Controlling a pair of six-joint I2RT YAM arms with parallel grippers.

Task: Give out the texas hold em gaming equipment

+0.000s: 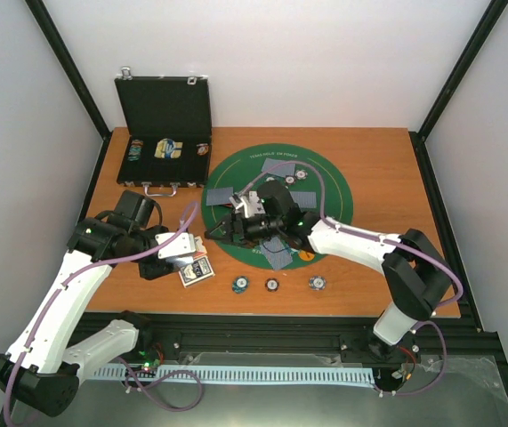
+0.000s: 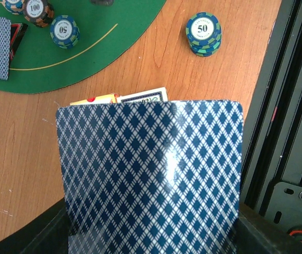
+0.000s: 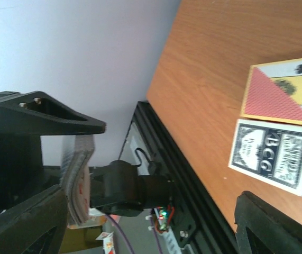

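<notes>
1. Top view first: the open black case [image 1: 165, 111] stood at the far left of the wooden surface [image 1: 387, 178]. The green mat [image 1: 329, 182] lay mid-surface, and face-down cards [image 1: 221, 197] were spread across it.
2. Only from up there did we get the row of three striped chips [image 1: 272, 285], off the mat and near the front edge.
3. Both arms met just left of the mat, but from above we couldn't tell what either one held.
4. The left wrist settled that: the left fingers [image 2: 280, 235] were clenched on a deck of cards [image 2: 151, 180], and its blue diamond back filled most of the frame.
5. Over the deck's top edge that camera caught only slivers of two card boxes [image 2: 143, 97]. Beyond them we saw a chip marked 50 [image 2: 203, 33] on bare wood.
6. Up in that frame's corner, three more chips sat on the mat beside a red-edged triangular token [image 2: 17, 36] and a face-down card.
7. The right wrist gave us the side-on look. There the deck showed edge-on as a thick stack, pinched between black fingers.
8. The right fingers [image 3: 277, 225] were released, spread wide at the frame's lower corners with nothing between them.
9. That view alone showed the boxes properly: a dark printed one lying flat just beside a red-patterned one, both on the wood.
</notes>
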